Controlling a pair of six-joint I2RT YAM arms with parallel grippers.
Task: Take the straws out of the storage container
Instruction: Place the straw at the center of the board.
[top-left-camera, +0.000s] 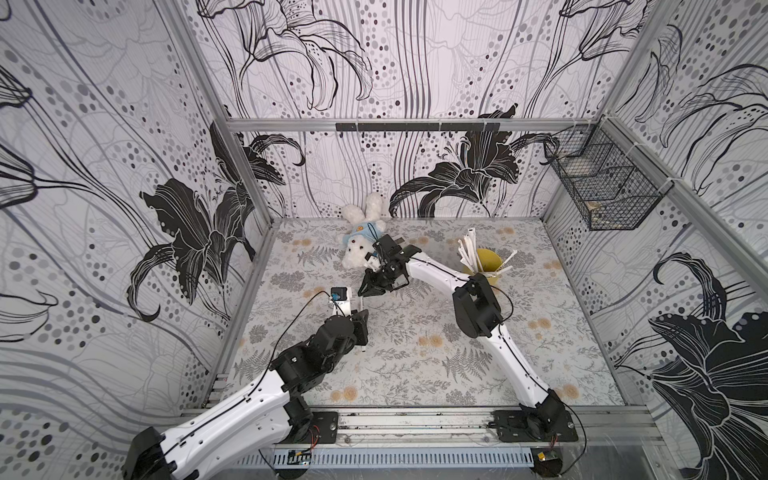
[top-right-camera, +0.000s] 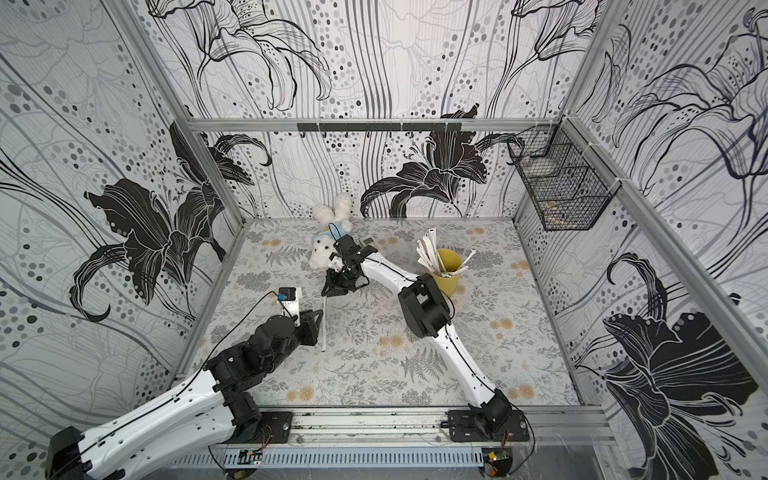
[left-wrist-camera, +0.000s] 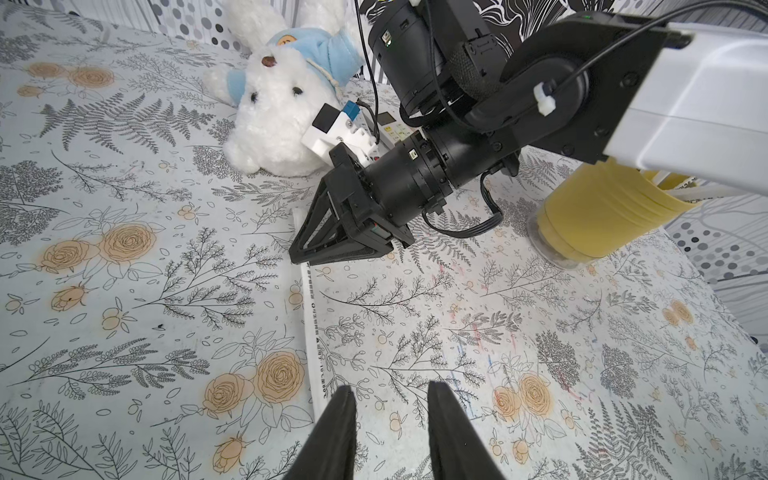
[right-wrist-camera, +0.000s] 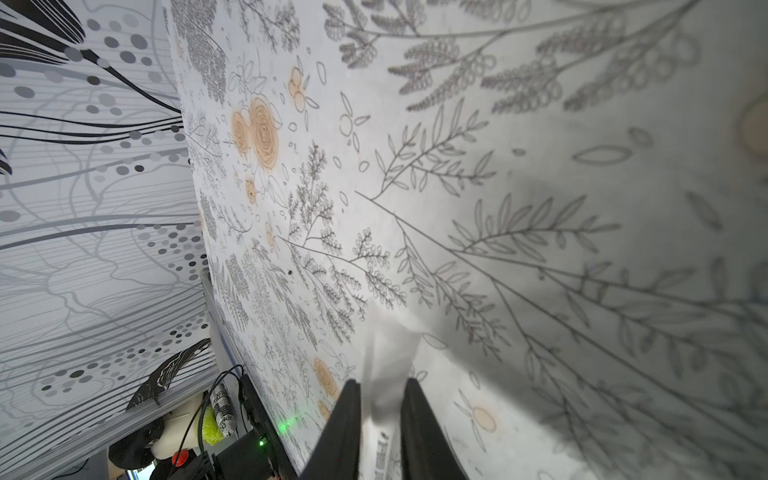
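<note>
L gripper (left-wrist-camera: 390, 390) is held spread beside one straw (left-wrist-camera: 312, 328) laid flat on table (left-wrist-camera: 124, 299). Its far end sits between R gripper (right-wrist-camera: 381, 382) jaws; pinched or freed can't be told. Other straws (top-right-camera: 428, 253) are left in yellow cup (top-right-camera: 446, 272). Step judged: set-down; next, R to be cleared & sent to cup.

Open across the front and right of the tabletop (top-left-camera: 519, 365). Blocked through the middle by the right arm (top-left-camera: 436, 271), stretched diagonally just beside the yellow cup (top-left-camera: 492, 259) and its fanned straws (top-left-camera: 466, 254). Crowded at the back centre by a plush rabbit (top-left-camera: 359, 249) and a remote control (left-wrist-camera: 390, 126), one loose straw (left-wrist-camera: 311, 324) flat near the left gripper (left-wrist-camera: 388, 386).
</note>
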